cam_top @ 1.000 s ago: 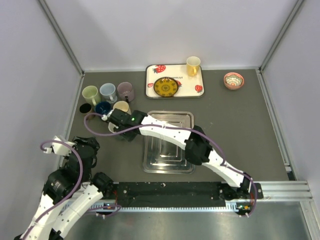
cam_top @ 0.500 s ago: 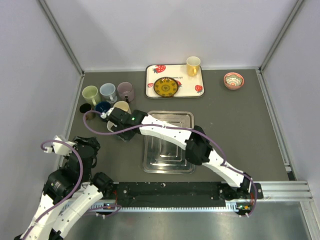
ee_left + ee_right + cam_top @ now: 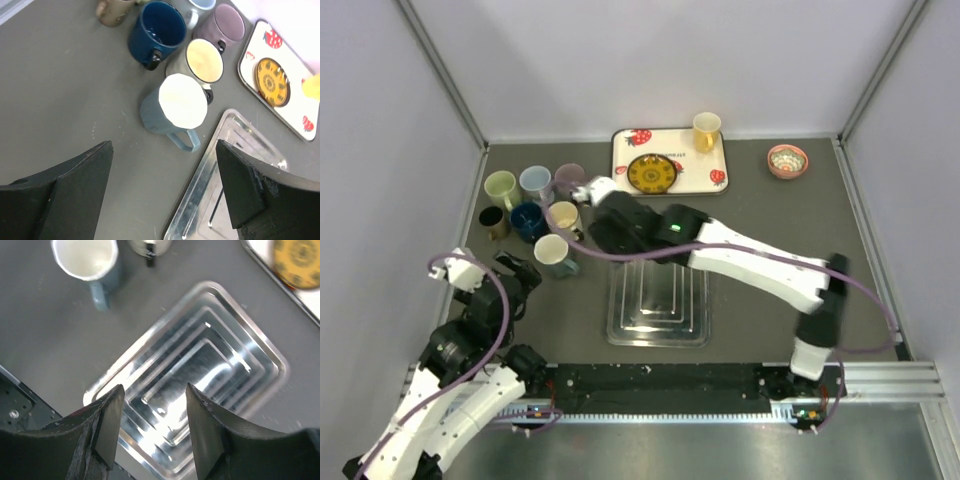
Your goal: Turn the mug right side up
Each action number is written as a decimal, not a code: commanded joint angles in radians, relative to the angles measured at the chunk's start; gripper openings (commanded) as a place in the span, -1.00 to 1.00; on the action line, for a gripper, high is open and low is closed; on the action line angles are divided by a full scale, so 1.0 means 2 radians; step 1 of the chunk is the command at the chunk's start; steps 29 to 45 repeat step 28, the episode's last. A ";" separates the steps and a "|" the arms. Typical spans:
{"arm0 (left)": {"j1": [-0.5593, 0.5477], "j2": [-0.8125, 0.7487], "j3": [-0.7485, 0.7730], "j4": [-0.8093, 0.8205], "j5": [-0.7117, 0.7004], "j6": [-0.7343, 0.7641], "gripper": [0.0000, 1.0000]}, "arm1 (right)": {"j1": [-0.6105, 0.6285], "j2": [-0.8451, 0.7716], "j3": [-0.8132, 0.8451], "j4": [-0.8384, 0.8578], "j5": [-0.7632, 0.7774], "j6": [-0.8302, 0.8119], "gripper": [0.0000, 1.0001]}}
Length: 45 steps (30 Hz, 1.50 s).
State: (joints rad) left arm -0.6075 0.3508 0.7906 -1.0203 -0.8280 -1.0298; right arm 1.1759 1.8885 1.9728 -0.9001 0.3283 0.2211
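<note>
Pale blue mug: a pale blue mug (image 3: 553,252) with a white inside is seen standing right side up on the surface (image 3: 770,210), mouth upward, its handle turned toward 4 o'clock in the top view.
Mug's place: it is set at 9 o'clock of the metal tray (image 3: 617,325), apart from the rim, and at 6 o'clock of a cream mug (image 3: 563,215), just beside it.
Left hand: the left hand (image 3: 163,165) is held wide open and nothing is gripped. It is placed near the pale blue mug, at 8 o'clock of it.
Right hand: the right hand (image 3: 155,400) is held open, with nothing between its fingers. The metal tray is seen beneath it, and the pale blue mug lies at 11 o'clock in its own view.
Other mugs: a dark blue mug (image 3: 527,218) is found at 11 o'clock of the pale blue mug and a dark brown mug (image 3: 492,220) at 10 o'clock. A pale green mug (image 3: 500,186), a whitish mug (image 3: 535,181) and a purple mug (image 3: 567,178) are lined up farther toward 12 o'clock.
Far side: a strawberry tray (image 3: 692,165) is placed at 12 o'clock of the metal tray, and a patterned plate (image 3: 651,173) and a yellow mug (image 3: 706,130) are carried on it. A small bowl (image 3: 787,160) is seen at 3 o'clock of it, apart.
</note>
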 commanded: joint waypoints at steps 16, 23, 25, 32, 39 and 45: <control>-0.004 0.251 0.064 0.167 0.255 0.184 0.98 | -0.040 -0.620 -0.601 0.135 0.204 0.168 0.12; -0.005 0.226 0.040 0.203 0.322 0.238 0.98 | -0.040 -0.654 -0.627 0.179 0.186 0.139 0.18; -0.005 0.198 0.023 0.232 0.327 0.261 0.96 | -0.040 -0.626 -0.616 0.179 0.186 0.133 0.19; -0.004 0.160 -0.008 0.254 0.303 0.261 0.97 | -0.040 -0.604 -0.607 0.179 0.185 0.135 0.21; -0.004 0.160 -0.008 0.254 0.303 0.261 0.97 | -0.040 -0.604 -0.607 0.179 0.185 0.135 0.21; -0.004 0.160 -0.008 0.254 0.303 0.261 0.97 | -0.040 -0.604 -0.607 0.179 0.185 0.135 0.21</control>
